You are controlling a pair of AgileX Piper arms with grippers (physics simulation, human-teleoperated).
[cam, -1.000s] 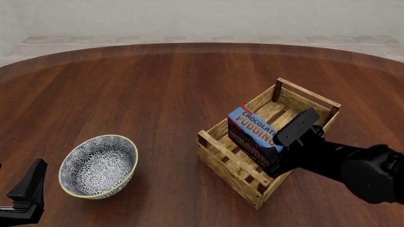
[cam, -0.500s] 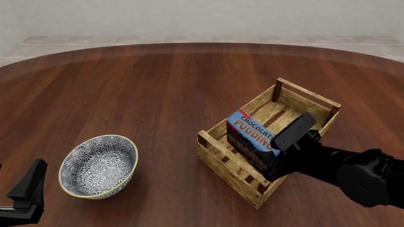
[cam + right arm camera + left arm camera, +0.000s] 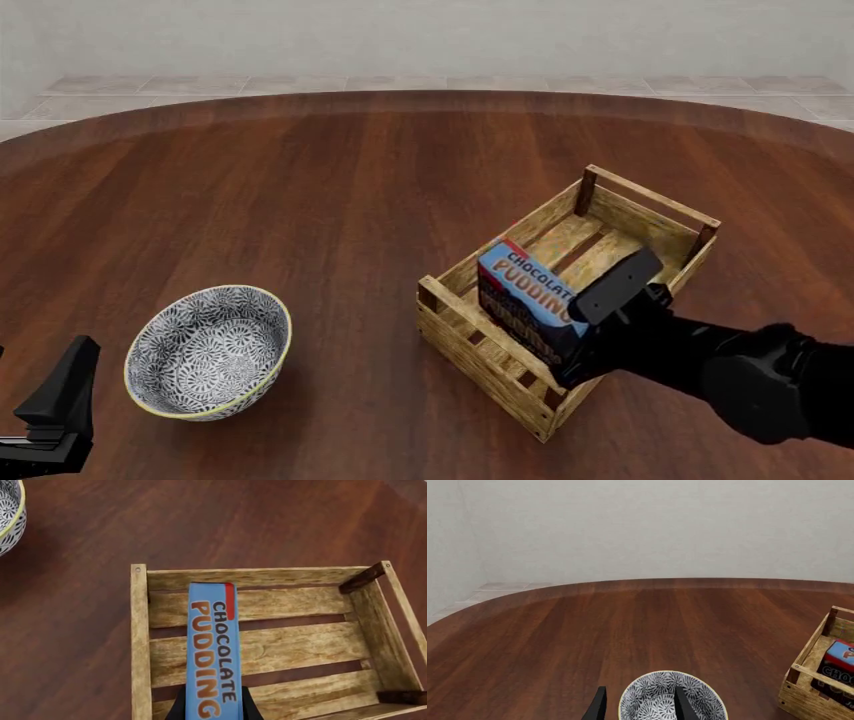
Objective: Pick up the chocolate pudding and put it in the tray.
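Two arms are seen, but only the right gripper (image 3: 577,345) is engaged: it is pinched on the chocolate pudding (image 3: 530,298), whose blue top is clamped between the fingers (image 3: 177,709) in the right wrist view. The carton is held on edge inside the tray (image 3: 454,318), tilted, toward the near end of the crate. Its long axis runs straight out from the gripper, across the floor slats. Whether its lower edge is already touching the slats cannot be told. The coming move is judged to be a short lowering and release, since the carton is already within the walls. The right arm is reached in from the right, low over the near corner of the tray. The left gripper (image 3: 637,705) is parked well apart at the near left of the counter (image 3: 334,180), beside the patterned bowl (image 3: 210,350), with its fingers spread and nothing between them.
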